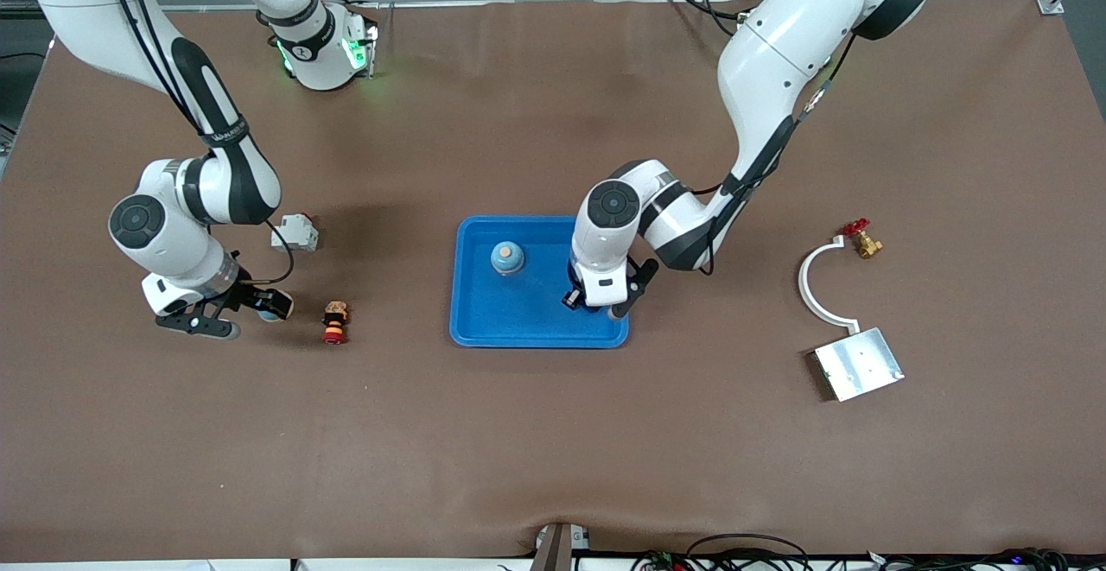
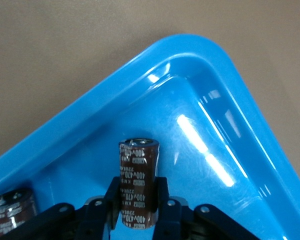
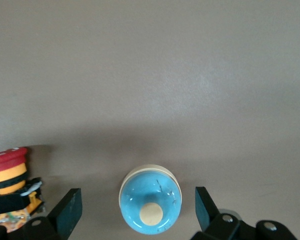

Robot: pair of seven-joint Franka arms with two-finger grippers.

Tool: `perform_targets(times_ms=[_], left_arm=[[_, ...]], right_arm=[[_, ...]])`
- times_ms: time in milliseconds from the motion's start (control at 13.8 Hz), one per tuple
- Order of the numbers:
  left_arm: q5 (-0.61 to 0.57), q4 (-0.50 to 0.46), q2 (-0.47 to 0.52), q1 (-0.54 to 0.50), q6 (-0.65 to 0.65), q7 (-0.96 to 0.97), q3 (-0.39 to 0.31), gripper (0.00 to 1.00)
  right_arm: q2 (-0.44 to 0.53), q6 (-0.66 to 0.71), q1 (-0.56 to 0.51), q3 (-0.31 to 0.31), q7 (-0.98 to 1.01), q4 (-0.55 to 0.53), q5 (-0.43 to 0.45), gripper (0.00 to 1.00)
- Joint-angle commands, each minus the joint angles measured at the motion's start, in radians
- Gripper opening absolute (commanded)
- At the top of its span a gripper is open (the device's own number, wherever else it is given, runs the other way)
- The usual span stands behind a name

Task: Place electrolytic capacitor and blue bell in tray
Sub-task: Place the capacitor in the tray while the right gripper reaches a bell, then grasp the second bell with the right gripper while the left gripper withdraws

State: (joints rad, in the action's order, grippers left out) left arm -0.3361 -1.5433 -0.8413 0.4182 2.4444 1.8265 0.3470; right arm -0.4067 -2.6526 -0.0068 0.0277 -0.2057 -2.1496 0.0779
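Observation:
The blue tray (image 1: pixel 484 329) lies mid-table. My left gripper (image 1: pixel 599 301) is low over the tray's corner nearest the camera, toward the left arm's end, opening to release a dark brown electrolytic capacitor (image 2: pixel 138 172) between its fingers (image 2: pixel 161 195). A second capacitor (image 2: pixel 10 212) lies in the tray (image 2: pixel 225 95) beside it. One blue bell (image 1: pixel 507 257) sits in the tray. My right gripper (image 1: pixel 232 312) is open and low at the table, toward the right arm's end, its fingers on either side of another blue bell (image 3: pixel 150 204), not touching it.
A red and yellow push button (image 1: pixel 334 322) lies beside the right gripper, also in the right wrist view (image 3: pixel 9 172). A white switch block (image 1: pixel 295 231) sits farther back. A white curved bracket (image 1: pixel 816 282), brass valve (image 1: pixel 861 237) and silver plate (image 1: pixel 860 364) lie toward the left arm's end.

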Motion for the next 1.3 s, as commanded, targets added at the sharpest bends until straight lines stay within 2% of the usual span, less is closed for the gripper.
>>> perform_targets(times_ms=[0, 145, 289, 507, 796, 1013, 1230], left_arm=[[-0.007, 0.022, 0.005, 0.004, 0.002, -0.001, -0.01, 1.0], [-0.018, 0.025, 0.037, -0.004, -0.005, -0.004, -0.01, 1.0], [-0.021, 0.026, 0.097, -0.034, -0.03, -0.016, -0.011, 1.0], [-0.003, 0.077, 0.191, -0.085, -0.175, -0.216, 0.001, 1.0], [0.029, 0.1, 0.31, -0.177, -0.306, -0.467, 0.003, 1.0], [0.084, 0.098, 0.39, -0.274, -0.39, -0.655, 0.003, 1.0], [0.086, 0.098, 0.447, -0.378, -0.485, -0.852, 0.004, 1.0]], right_arm=[[0.008, -0.032, -0.028, -0.02, 0.008, -0.036, -0.007, 1.0], [-0.012, -0.038, -0.047, -0.032, 0.008, -0.036, -0.01, 1.0], [-0.035, -0.059, -0.094, -0.078, 0.008, -0.036, -0.01, 1.0], [-0.06, -0.075, -0.153, -0.133, 0.008, -0.029, -0.01, 1.0], [-0.07, -0.081, -0.156, -0.135, 0.008, -0.026, -0.01, 1.0], [-0.072, -0.086, -0.156, -0.135, 0.008, -0.026, -0.01, 1.0], [-0.075, -0.089, -0.154, -0.135, 0.009, -0.026, -0.01, 1.0]])
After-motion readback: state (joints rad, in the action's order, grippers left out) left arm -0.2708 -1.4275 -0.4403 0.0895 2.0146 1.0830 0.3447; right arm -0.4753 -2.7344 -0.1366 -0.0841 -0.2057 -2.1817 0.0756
